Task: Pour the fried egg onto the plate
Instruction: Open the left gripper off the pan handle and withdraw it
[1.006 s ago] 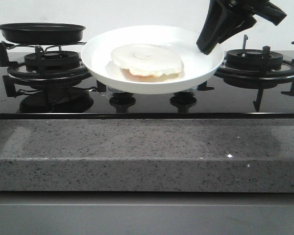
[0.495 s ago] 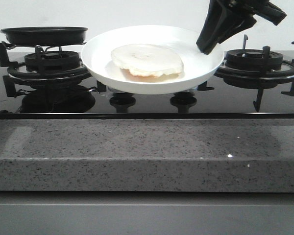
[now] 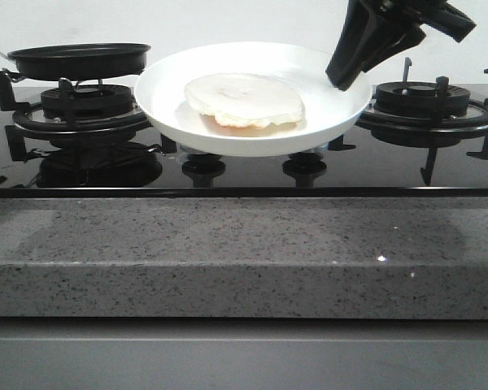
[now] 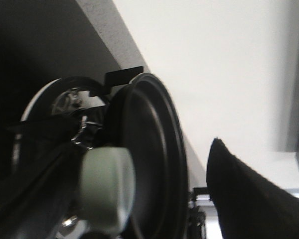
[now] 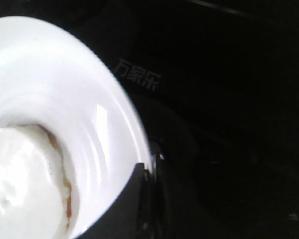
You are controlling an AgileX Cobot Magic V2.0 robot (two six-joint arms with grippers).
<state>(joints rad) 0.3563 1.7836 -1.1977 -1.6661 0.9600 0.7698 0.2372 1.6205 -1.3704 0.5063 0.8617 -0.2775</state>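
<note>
While the right gripper (image 3: pixel 342 80) pinches the right rim of the plate (image 3: pixel 187 122) from above, its dark fingers (image 5: pixel 134 199) closed on the white edge, the plate sits in the upper middle of the front view, held over the glossy black hob (image 3: pixel 244 175) between two burners. The fried egg (image 3: pixel 244 100) lies flat in the plate's well, slightly left of its centre, pale with an orange-brown patch showing at its near edge; in the right wrist view the egg (image 5: pixel 20 189) fills the lower left corner against the plate's inner slope (image 5: pixel 89 124). At the upper left of the front view the black frying pan (image 3: pixel 80 58) stands level just above the left burner grate (image 3: pixel 81 110), and it holds nothing that can be seen. The left wrist view shows the pan (image 4: pixel 144 164) edge-on with a pale green handle end (image 4: pixel 107 186) blurred close to the lens; the left gripper's jaws stand well open there, though I cannot tell whether they are moving. A speckled grey stone counter (image 3: pixel 244 252) runs across the lower half of the front view.
</note>
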